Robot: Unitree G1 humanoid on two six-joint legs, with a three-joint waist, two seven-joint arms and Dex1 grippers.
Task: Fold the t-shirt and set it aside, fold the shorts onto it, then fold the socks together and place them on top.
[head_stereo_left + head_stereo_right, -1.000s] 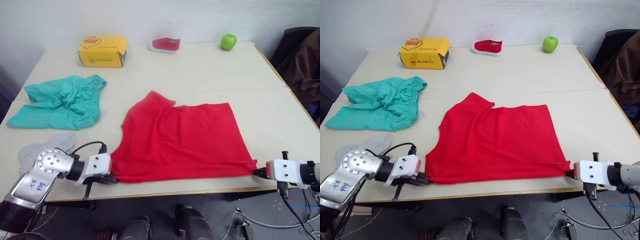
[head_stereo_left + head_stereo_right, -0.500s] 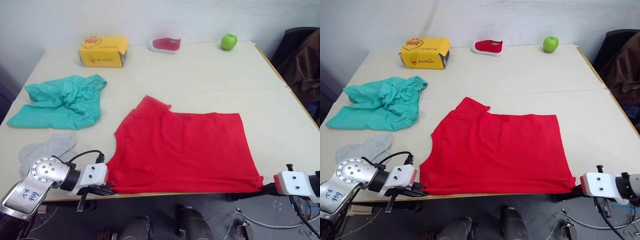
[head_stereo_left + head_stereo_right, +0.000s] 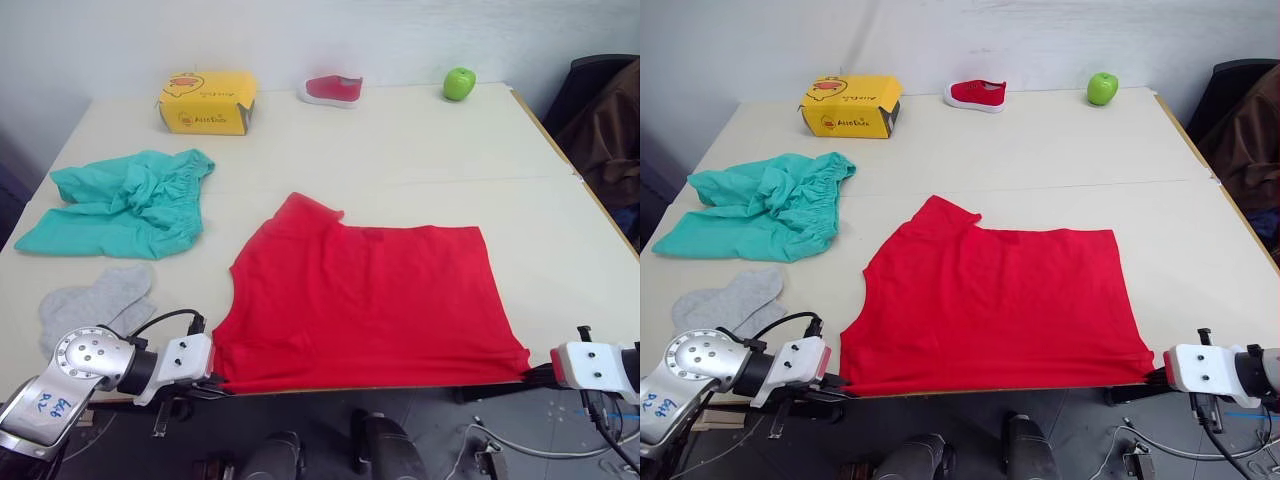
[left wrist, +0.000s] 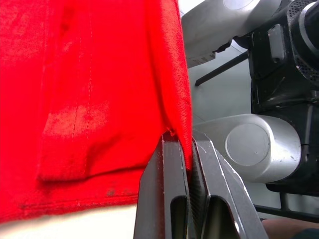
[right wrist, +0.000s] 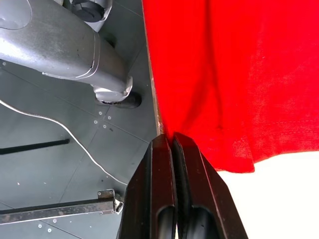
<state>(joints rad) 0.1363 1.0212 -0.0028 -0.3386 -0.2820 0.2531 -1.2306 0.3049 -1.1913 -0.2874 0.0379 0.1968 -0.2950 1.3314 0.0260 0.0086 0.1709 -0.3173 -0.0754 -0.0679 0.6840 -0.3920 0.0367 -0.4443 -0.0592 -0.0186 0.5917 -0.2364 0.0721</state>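
The red t-shirt (image 3: 365, 300) lies spread flat at the table's front edge, hem to the right. My left gripper (image 3: 215, 381) is shut on its front-left corner, the cloth pinched between the fingers (image 4: 172, 174). My right gripper (image 3: 532, 371) is shut on the front-right corner, with red cloth (image 5: 224, 74) rising from its fingers (image 5: 164, 164). The teal shorts (image 3: 125, 200) lie crumpled at the left of the table. Just in front of them, near my left arm, the grey socks (image 3: 95, 300) lie flat.
At the back of the table (image 3: 400, 140) stand a yellow cardboard box (image 3: 205, 101), a small red-and-white shoe (image 3: 332, 89) and a green apple (image 3: 459, 82). A dark chair with brown cloth (image 3: 605, 120) stands beyond the right edge.
Both grippers have pulled the t-shirt's near side edge toward me to the table's front edge. The cloth has stretched out flatter than one second ago.
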